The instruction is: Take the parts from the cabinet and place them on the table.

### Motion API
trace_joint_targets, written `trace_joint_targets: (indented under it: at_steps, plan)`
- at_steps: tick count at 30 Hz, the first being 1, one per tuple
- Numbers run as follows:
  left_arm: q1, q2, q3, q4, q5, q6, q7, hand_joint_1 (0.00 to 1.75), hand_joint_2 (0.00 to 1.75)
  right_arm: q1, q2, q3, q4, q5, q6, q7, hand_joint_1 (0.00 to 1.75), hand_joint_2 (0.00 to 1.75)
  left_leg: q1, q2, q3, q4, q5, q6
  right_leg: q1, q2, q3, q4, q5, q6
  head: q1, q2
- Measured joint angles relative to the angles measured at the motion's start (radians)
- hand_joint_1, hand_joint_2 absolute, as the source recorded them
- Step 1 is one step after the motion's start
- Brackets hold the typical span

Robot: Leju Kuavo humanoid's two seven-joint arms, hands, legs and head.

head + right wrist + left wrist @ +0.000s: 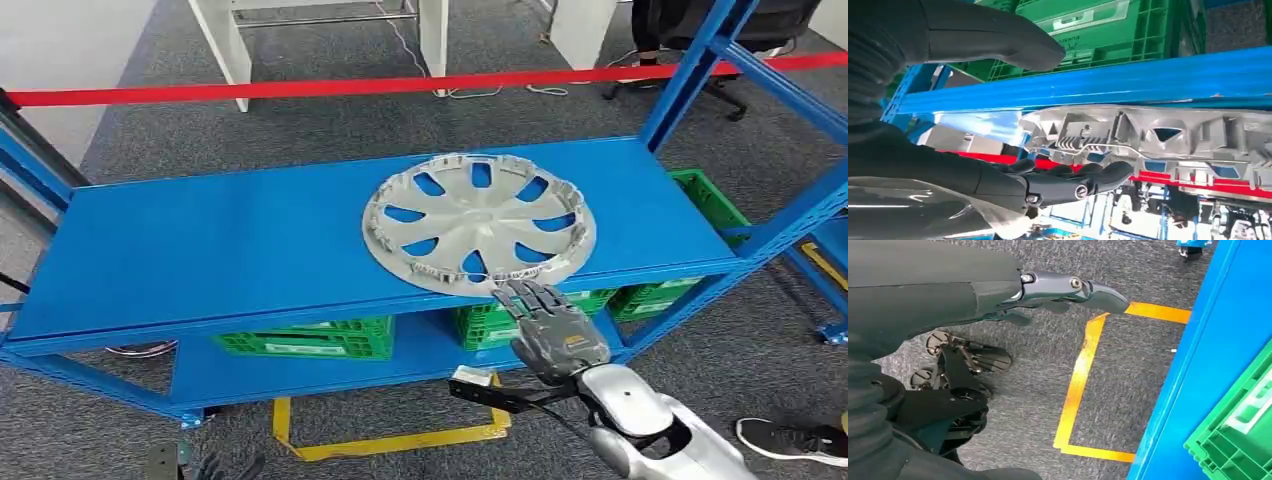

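Note:
A silver wheel cover (480,222) lies flat on the blue cabinet shelf (220,240), its near edge overhanging the shelf's front lip. My right hand (550,325) is at that near edge, fingers spread over the rim. In the right wrist view the dark fingers (1073,182) lie along one side of the wheel cover's ribbed rim (1148,135), while the thumb (998,40) stands well apart on the other side, by the shelf's lip. Nothing is clamped. My left hand (998,290) hangs low beside the cabinet over the carpet, its fingers (1073,287) stretched out and holding nothing.
Green crates (300,340) stand on the lower shelf, another (710,200) behind the right post. Blue uprights (690,80) frame the cabinet's right end. A red barrier tape (300,88) runs across behind. Yellow floor tape (400,440) and a person's shoe (790,435) are near me.

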Motion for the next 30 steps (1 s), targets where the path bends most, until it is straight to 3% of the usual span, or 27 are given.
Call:
trace_joint_targets:
  at_steps: [7,13,30]
  plan:
    - [0.000,0.002,0.005,0.000,0.000,-0.003,-0.005,0.00,1.75,0.005,-0.029,0.010,-0.040,-0.031,-0.012,0.031,0.00,1.75,0.000,0.000,0.000,0.000,0.000,0.000,0.000,0.000,0.000,0.000,0.000,0.000,0.000,0.000]
    - [-0.001,0.003,0.005,0.000,-0.013,-0.005,-0.003,0.00,1.75,-0.005,-0.052,-0.062,-0.030,-0.076,-0.011,0.048,0.00,1.75,0.000,0.000,0.000,0.000,0.000,0.000,0.000,0.000,0.000,0.000,0.000,0.000,0.000,0.000]
    - [-0.013,0.001,0.004,0.002,-0.054,-0.013,0.022,0.00,1.75,-0.167,-0.037,-0.135,0.192,-0.131,0.044,0.034,0.00,1.75,0.000,0.000,0.000,0.000,0.000,0.000,0.000,0.000,0.000,0.000,0.000,0.000,0.000,0.000]
